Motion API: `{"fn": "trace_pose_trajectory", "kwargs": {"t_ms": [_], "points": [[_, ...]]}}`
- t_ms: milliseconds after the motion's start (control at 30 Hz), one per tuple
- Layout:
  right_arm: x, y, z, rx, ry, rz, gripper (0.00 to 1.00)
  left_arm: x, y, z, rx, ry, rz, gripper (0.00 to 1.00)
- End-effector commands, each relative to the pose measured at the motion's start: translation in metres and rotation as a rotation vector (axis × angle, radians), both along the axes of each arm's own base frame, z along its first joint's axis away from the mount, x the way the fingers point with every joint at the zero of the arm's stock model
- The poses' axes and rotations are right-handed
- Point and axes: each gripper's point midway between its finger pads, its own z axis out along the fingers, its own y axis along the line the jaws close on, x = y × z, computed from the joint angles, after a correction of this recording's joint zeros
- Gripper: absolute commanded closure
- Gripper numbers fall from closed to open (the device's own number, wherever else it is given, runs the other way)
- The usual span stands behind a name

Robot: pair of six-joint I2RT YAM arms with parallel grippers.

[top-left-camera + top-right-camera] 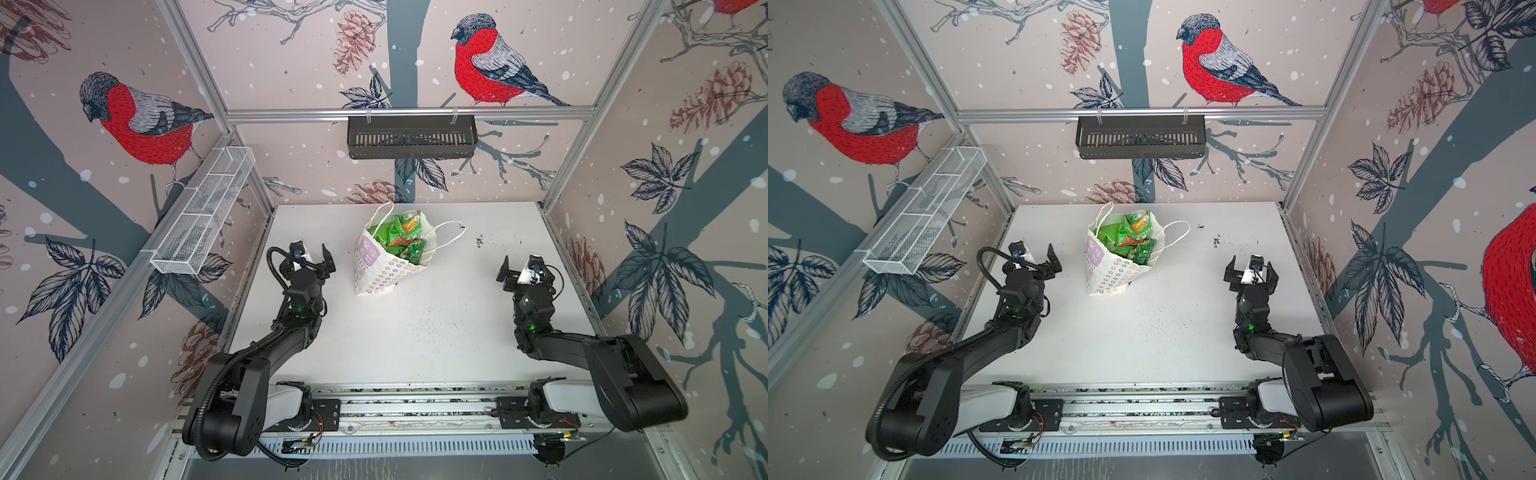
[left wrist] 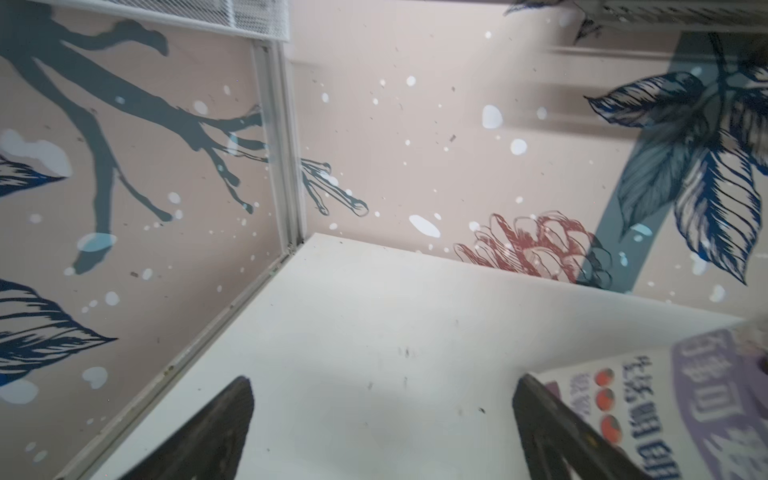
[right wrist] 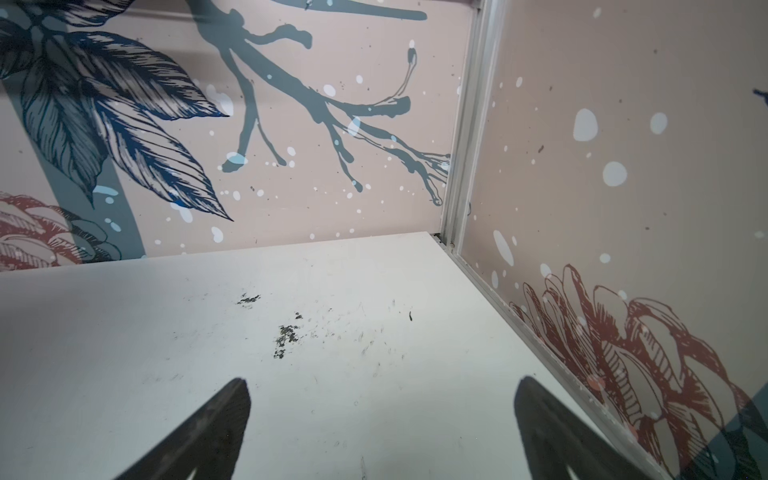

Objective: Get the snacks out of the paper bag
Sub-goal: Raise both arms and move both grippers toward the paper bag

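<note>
The paper bag stands at the middle back of the white table, white with coloured dots and a purple patch, its mouth open and its cord handles splayed. Inside lie the snacks, several green foil packets with some orange showing. My left gripper hangs open just left of the bag, empty. In the left wrist view its fingers frame bare table with the bag's printed side next to one finger. My right gripper is open and empty, well right of the bag.
A white wire basket hangs on the left wall and a black slotted basket on the back rail. Dark specks mark the table right of the bag. The arms' base rail runs along the front edge.
</note>
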Motion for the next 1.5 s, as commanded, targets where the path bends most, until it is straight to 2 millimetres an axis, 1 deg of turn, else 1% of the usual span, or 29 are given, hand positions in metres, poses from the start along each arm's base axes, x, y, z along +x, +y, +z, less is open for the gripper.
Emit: {"fn": "trace_pose_trajectory", "kwargs": {"t_ms": [0,67,133,167,200,300,333,467,567,633,700,800,900,933,1000,1100,1167,1300,1400,1467], "points": [[0.006,0.008,0.004,0.003,0.076,-0.007,0.00,-0.006,0.004,-0.026,-0.038,0.167,0.086,0.02],[0.009,0.018,0.014,0.046,0.094,0.017,0.00,0.000,-0.002,-0.018,-0.097,0.201,0.087,0.02],[0.009,0.022,0.024,0.095,0.096,0.031,0.00,0.004,-0.012,-0.011,-0.135,0.226,0.048,0.02],[0.008,0.026,0.029,0.104,0.100,0.048,0.00,0.006,-0.020,-0.010,-0.132,0.243,0.000,0.02],[0.007,0.030,0.034,0.105,0.109,0.066,0.00,0.006,-0.024,-0.012,-0.134,0.269,-0.024,0.02],[0.001,0.034,0.042,0.168,0.126,0.085,0.00,0.000,-0.026,-0.019,-0.171,0.340,-0.018,0.02],[0.000,0.037,0.044,0.190,0.126,0.101,0.00,-0.002,-0.028,-0.018,-0.182,0.348,-0.025,0.02],[-0.002,0.055,0.054,0.275,0.139,0.203,0.00,-0.009,-0.041,-0.007,-0.226,0.339,-0.110,0.02],[0.002,0.076,0.063,0.324,0.172,0.303,0.00,-0.013,-0.048,0.009,-0.259,0.305,-0.159,0.02],[0.006,0.093,0.064,0.380,0.206,0.370,0.00,-0.016,-0.052,0.020,-0.282,0.274,-0.186,0.02],[0.009,0.117,0.067,0.443,0.242,0.461,0.00,-0.018,-0.055,0.033,-0.302,0.242,-0.216,0.02],[0.015,0.147,0.070,0.490,0.286,0.531,0.00,-0.022,-0.062,0.048,-0.319,0.217,-0.261,0.02],[0.020,0.177,0.069,0.503,0.337,0.590,0.00,-0.027,-0.068,0.060,-0.316,0.194,-0.308,0.02],[0.022,0.186,0.063,0.510,0.365,0.605,0.00,-0.029,-0.068,0.063,-0.316,0.183,-0.314,0.02],[0.025,0.204,0.060,0.539,0.401,0.643,0.00,-0.034,-0.067,0.067,-0.321,0.159,-0.317,0.02],[0.025,0.223,0.055,0.557,0.431,0.679,0.00,-0.039,-0.064,0.070,-0.321,0.136,-0.312,0.02],[0.023,0.230,0.056,0.573,0.435,0.687,0.00,-0.042,-0.062,0.069,-0.320,0.132,-0.302,0.02],[0.016,0.238,0.055,0.605,0.426,0.692,0.00,-0.043,-0.064,0.066,-0.328,0.133,-0.314,0.02],[0.013,0.245,0.047,0.624,0.458,0.703,0.01,-0.040,-0.066,0.062,-0.334,0.142,-0.320,0.02],[0.014,0.244,0.039,0.640,0.489,0.682,0.02,-0.039,-0.068,0.060,-0.338,0.149,-0.326,0.02]]}}
